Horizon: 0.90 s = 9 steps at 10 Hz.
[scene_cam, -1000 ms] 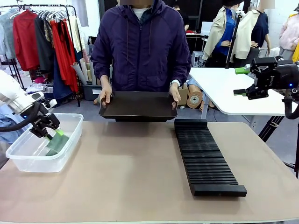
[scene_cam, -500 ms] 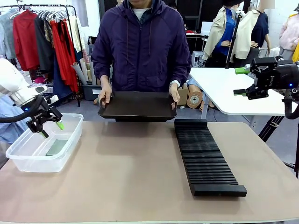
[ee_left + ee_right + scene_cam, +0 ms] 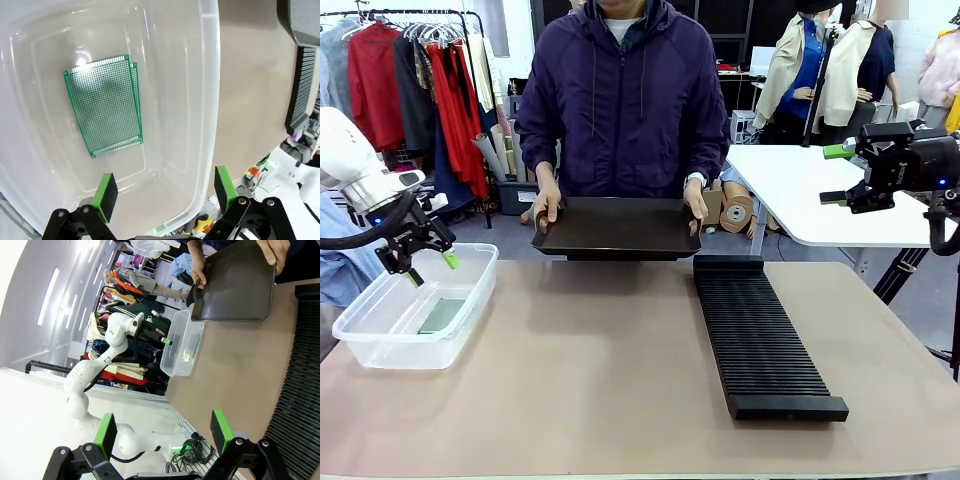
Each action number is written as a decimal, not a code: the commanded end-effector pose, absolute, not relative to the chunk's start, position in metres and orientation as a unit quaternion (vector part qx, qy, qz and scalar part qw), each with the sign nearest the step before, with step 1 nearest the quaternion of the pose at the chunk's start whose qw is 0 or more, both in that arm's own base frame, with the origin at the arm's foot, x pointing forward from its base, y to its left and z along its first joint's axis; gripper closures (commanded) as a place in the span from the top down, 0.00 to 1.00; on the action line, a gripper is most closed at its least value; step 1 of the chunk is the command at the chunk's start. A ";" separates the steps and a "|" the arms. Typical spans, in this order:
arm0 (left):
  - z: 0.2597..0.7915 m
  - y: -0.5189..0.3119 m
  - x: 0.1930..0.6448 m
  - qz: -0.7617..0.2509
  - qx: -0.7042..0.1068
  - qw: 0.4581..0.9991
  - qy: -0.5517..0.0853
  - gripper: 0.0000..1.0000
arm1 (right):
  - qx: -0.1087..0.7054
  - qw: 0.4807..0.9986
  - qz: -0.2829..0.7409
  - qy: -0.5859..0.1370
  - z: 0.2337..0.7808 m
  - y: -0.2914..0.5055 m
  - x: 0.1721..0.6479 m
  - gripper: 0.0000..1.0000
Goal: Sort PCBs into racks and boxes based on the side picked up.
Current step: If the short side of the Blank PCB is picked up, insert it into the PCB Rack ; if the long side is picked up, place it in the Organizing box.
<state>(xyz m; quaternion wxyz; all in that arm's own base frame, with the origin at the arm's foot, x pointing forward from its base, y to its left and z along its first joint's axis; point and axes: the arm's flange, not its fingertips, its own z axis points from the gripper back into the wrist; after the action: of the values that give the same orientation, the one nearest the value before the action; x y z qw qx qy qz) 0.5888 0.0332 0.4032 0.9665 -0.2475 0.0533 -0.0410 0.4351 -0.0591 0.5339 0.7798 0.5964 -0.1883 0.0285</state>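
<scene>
Two green boards [image 3: 104, 104] lie stacked flat on the floor of the clear box [image 3: 380, 345], at the desk's [image 3: 620, 400] left end. The left gripper [image 3: 428, 267] hangs above the box, fingers [image 3: 105, 195] spread and empty. The right gripper [image 3: 842, 172] waits off-desk, fingers open. The person holds a black tray [image 3: 617, 228]; the ribbed rack [image 3: 760, 340] stands empty. Rise well above the rim before swinging towards the tray.

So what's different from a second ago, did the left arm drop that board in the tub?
Yes. The left gripper let go of the PCB, which now lies flat on the floor of the clear tub, on top of another board. The gripper opened and rose almost straight up, still over the tub's inside. The right gripper, the ribbed black rack and the person's black tray stayed put.
</scene>
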 end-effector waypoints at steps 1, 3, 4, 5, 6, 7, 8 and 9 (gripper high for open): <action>0.403 0.034 0.584 -0.037 -0.239 0.969 0.057 1.00 | 0.598 0.778 0.033 -0.191 0.537 -0.058 0.436 1.00; 0.405 0.030 0.583 -0.041 -0.243 0.968 0.052 1.00 | 0.598 0.778 0.033 -0.191 0.537 -0.058 0.436 1.00; 0.411 0.027 0.582 -0.046 -0.256 0.965 0.043 1.00 | 0.598 0.778 0.033 -0.191 0.537 -0.058 0.436 1.00; 0.422 0.023 0.581 -0.048 -0.281 0.958 0.028 1.00 | 0.598 0.778 0.033 -0.191 0.537 -0.058 0.436 1.00; 0.436 0.022 0.581 -0.057 -0.313 0.948 0.006 1.00 | 0.598 0.778 0.033 -0.191 0.537 -0.058 0.436 1.00; 0.449 0.022 0.580 -0.059 -0.341 0.938 -0.009 1.00 | 0.598 0.778 0.033 -0.191 0.537 -0.058 0.436 1.00; 0.461 0.023 0.578 -0.061 -0.370 0.927 -0.024 1.00 | 0.598 0.778 0.033 -0.191 0.537 -0.058 0.436 1.00; 0.470 0.025 0.576 -0.061 -0.401 0.913 -0.039 1.00 | 0.598 0.778 0.033 -0.191 0.537 -0.058 0.436 1.00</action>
<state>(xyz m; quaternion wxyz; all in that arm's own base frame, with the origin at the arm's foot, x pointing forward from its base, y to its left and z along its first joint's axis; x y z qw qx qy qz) 0.5828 0.0175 0.4707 0.9291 -0.3654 -0.0263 -0.0512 0.4351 -0.0591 0.5339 0.7798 0.5964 -0.1883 0.0285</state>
